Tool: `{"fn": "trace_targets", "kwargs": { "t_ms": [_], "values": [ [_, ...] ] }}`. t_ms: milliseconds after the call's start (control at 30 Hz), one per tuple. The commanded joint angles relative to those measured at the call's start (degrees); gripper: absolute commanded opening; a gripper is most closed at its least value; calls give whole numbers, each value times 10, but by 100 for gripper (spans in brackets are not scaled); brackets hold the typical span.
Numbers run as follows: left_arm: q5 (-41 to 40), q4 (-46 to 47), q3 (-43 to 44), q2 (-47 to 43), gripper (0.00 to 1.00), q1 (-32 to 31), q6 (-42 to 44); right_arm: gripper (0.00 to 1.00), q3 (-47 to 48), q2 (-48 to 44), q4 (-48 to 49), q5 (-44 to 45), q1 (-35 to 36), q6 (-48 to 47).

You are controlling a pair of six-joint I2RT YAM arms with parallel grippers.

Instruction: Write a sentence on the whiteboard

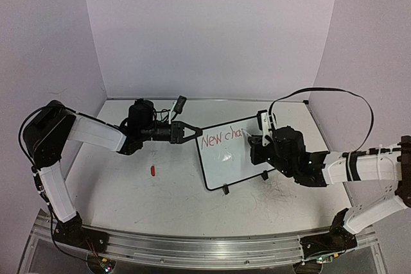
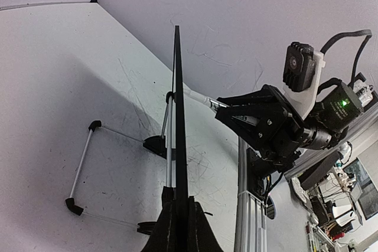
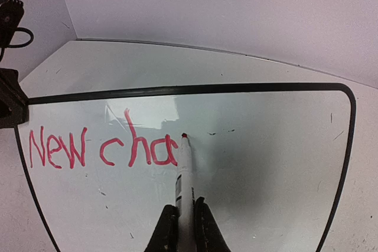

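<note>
"New cha" in red on the whiteboard (image 3: 266,169) — sentence unfinished, most still to write. The right gripper (image 3: 184,231) clamps the marker (image 3: 185,172), tip apparently touching — the left gripper (image 1: 186,131) pinches the board edge.

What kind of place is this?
Probably a robotics lab bench: robot arms mounted on a metal rail at the edge of a scuffed table, plain walls around it, cluttered cables and equipment beyond.

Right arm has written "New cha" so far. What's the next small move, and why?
Probably stroke the next letter just right of the "a": the right gripper holds the marker tip there on the whiteboard, bare surface lies rightward, and the left gripper clamps the board's edge.
</note>
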Motion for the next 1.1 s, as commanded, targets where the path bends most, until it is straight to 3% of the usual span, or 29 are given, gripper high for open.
{"fn": "trace_targets", "kwargs": {
  "t_ms": [0, 1067],
  "values": [
    [22, -20, 10, -3, 0, -3, -10, 0, 9, 3, 6, 8, -2, 4],
    [23, -21, 11, 0, 0, -4, -10, 0, -16, -11, -10, 6, 5, 29]
  ]
}}
